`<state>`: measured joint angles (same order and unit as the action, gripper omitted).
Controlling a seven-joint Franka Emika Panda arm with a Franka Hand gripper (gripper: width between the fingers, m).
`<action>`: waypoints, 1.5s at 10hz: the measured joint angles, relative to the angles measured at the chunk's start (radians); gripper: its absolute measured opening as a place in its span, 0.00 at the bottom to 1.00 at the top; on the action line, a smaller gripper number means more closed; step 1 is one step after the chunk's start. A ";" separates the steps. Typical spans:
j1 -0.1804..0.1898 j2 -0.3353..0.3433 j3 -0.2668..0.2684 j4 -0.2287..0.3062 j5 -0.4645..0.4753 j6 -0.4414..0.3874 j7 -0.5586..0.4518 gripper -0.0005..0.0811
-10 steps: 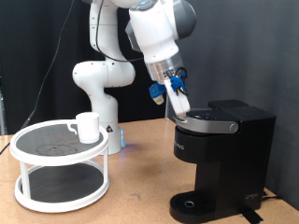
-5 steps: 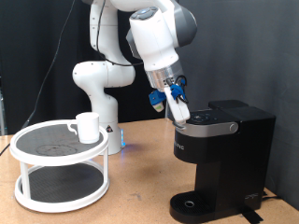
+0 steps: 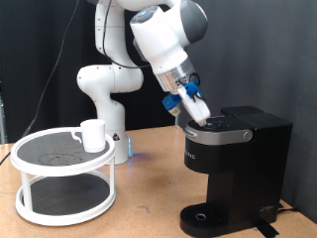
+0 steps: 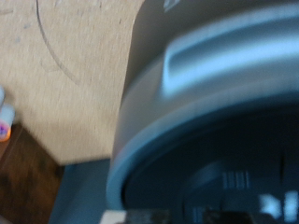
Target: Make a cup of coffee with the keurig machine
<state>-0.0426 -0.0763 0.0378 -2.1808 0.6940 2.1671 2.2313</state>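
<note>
We see the exterior view evenly and fairly brightly lit against a dark backdrop, with soft shadows on the table beneath the white stand and around the base of the keurig machine. A small blue glow shows at the robot's base. The machine's matte black body swallows detail, and its top catches a faint sheen. This view is reasonably sharp. The wrist view is heavily blurred and out of focus: the keurig machine fills its right side as smeared grey bands, dark at lower right.
</note>
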 joint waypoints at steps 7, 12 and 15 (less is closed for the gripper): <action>-0.002 -0.079 -0.042 -0.080 0.079 -0.146 -0.253 0.01; -0.020 -0.240 -0.083 -0.268 0.156 -0.095 -0.305 0.01; -0.036 -0.313 -0.080 -0.335 0.128 -0.089 -0.250 0.01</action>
<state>-0.0785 -0.3896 -0.0419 -2.5160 0.8216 2.0780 1.9817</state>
